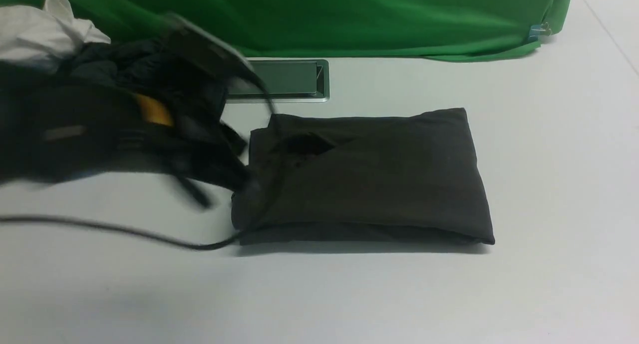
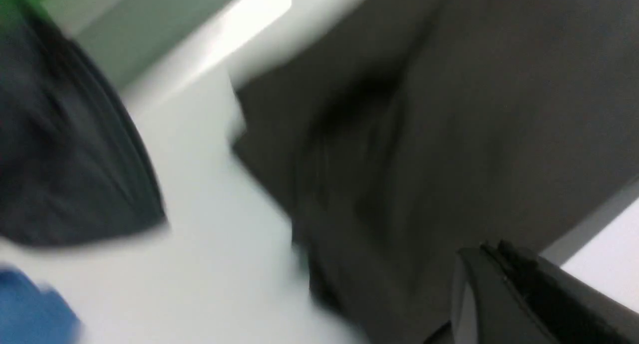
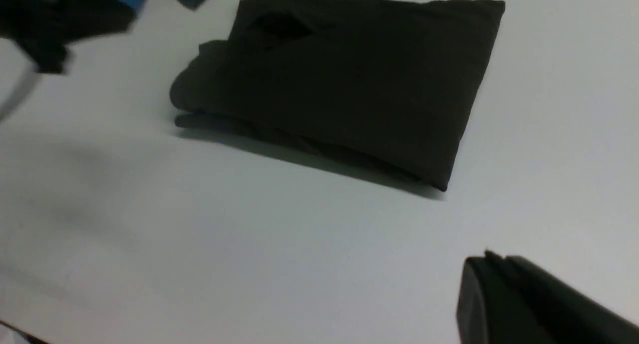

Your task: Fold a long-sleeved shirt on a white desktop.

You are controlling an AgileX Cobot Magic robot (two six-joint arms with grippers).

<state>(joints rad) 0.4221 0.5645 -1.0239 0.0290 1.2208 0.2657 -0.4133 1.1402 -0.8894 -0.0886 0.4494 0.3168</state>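
Looking across the front view, you find the long-sleeved shirt lying as a folded dark rectangle on the white desktop, a little right of centre and just in front of the grey cable hatch. Its folded layers stack at the near edge, and a small dark opening shows near its far left corner. Your left gripper comes in blurred from the left, well above the table by the shirt's left edge; it does not touch the cloth. Its jaws are pressed together, and nothing can be made out between them. The left arm's black cable hangs in the air across the view of the shirt's left side. Behind the left arm sit a pile of dark clothes and a white garment, with the green backdrop along the far edge. Your right gripper appears only in its own wrist view, jaws closed and empty, held above bare table well apart from the shirt. A blue garment shows in the left wrist view, near the shirt.
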